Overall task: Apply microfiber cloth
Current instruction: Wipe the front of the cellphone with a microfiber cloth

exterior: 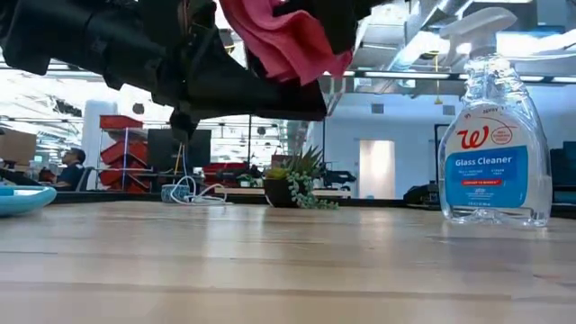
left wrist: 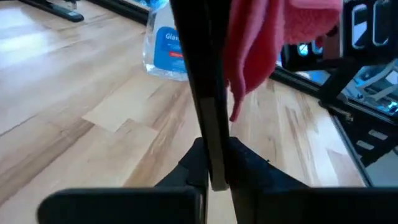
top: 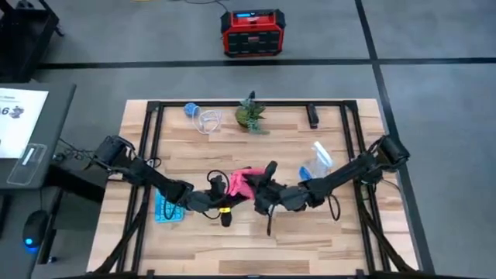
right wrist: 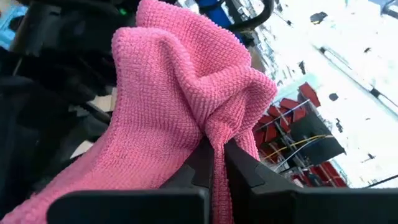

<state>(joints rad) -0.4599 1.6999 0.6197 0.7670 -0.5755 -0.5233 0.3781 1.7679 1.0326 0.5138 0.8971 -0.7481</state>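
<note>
Right up close we see the pink microfiber cloth (right wrist: 180,106), pinched tight in the right gripper (right wrist: 214,165), whose jaws are closed on a fold of it. The cloth hangs in the air above the middle of the wooden table (top: 256,240). The left gripper (left wrist: 214,171) is clamped on a thin black phone (left wrist: 202,81), held on its edge just beside the cloth. A glass cleaner bottle (exterior: 493,135) stands nearby.

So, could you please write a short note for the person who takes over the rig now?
Left claw: shut on the black phone, held above the table.
Right claw: shut on the microfiber cloth, which hangs bunched right beside the phone.
Done: both things are gripped and off the table.
To do: wipe the phone; I cannot tell if they touch yet.
</note>
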